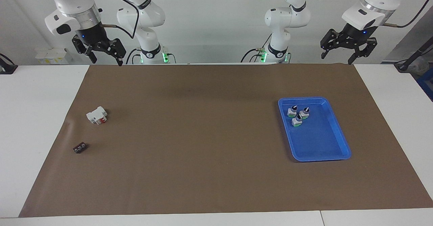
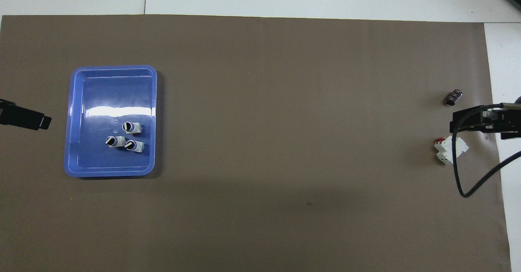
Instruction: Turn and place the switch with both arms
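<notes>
Three switches lie close together in the blue tray, in its part nearer the robots: white-grey bodies with black knobs and green bases, also seen from above. My left gripper hangs high over the mat's edge at the left arm's end, open and empty, clear of the tray. My right gripper is raised over the mat at the right arm's end, open and empty.
A white block with a red part and a small black cylinder lie on the brown mat toward the right arm's end. The right arm's cable loops above the block.
</notes>
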Tool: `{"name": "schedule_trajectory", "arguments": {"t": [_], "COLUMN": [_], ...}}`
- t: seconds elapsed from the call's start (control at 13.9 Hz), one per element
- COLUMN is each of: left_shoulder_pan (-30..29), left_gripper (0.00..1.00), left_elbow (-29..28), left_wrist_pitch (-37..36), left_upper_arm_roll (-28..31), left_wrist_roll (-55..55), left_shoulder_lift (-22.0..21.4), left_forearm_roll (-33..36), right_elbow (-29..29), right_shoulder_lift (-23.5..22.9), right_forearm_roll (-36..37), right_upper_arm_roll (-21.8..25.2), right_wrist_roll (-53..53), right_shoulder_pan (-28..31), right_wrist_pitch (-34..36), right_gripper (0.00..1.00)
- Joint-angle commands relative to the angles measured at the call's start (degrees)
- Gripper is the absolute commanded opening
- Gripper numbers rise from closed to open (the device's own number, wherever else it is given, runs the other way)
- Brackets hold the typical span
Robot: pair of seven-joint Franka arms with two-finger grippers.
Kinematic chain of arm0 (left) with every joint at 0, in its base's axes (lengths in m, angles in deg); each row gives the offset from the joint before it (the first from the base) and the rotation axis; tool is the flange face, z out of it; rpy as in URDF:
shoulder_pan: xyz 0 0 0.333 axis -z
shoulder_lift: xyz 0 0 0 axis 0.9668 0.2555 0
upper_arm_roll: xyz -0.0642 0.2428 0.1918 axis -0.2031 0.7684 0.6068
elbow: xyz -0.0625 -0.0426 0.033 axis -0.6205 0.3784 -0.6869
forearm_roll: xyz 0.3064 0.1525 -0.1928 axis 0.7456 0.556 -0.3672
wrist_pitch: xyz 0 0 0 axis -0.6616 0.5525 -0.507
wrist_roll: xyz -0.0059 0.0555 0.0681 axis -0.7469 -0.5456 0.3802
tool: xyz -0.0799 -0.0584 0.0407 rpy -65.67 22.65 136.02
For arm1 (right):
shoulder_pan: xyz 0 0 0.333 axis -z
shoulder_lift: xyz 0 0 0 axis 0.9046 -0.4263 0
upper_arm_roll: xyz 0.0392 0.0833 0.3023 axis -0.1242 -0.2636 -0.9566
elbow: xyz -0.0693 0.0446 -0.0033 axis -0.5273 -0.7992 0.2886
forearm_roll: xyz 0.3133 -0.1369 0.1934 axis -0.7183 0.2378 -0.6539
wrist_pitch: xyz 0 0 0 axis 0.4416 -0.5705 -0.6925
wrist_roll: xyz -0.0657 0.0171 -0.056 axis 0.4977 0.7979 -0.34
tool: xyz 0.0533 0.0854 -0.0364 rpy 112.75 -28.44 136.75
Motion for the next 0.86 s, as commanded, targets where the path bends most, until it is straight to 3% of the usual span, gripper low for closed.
{"name": "schedule_trajectory", "arguments": {"t": [0.0,0.79], "left_shoulder_pan": [2.28,1.75], "left_gripper": [1.0,1.0], "left_elbow": [-1.14,-1.31], "left_wrist_pitch": [0.49,0.05], "left_upper_arm_roll": [1.12,0.68], "left_wrist_roll": [-0.93,-4.89], "left_shoulder_lift": [-1.09,-1.53], "left_forearm_roll": [2.52,2.61], "right_elbow": [-0.33,-0.33], "right_shoulder_lift": [0.26,0.26], "right_forearm_roll": [-0.29,-0.29], "right_upper_arm_roll": [-0.2,-0.2], "right_wrist_roll": [-1.18,-1.1], "right_shoulder_pan": [0.36,0.36], "right_wrist_pitch": [0.74,0.74], "right_gripper": [1.0,1.0]}}
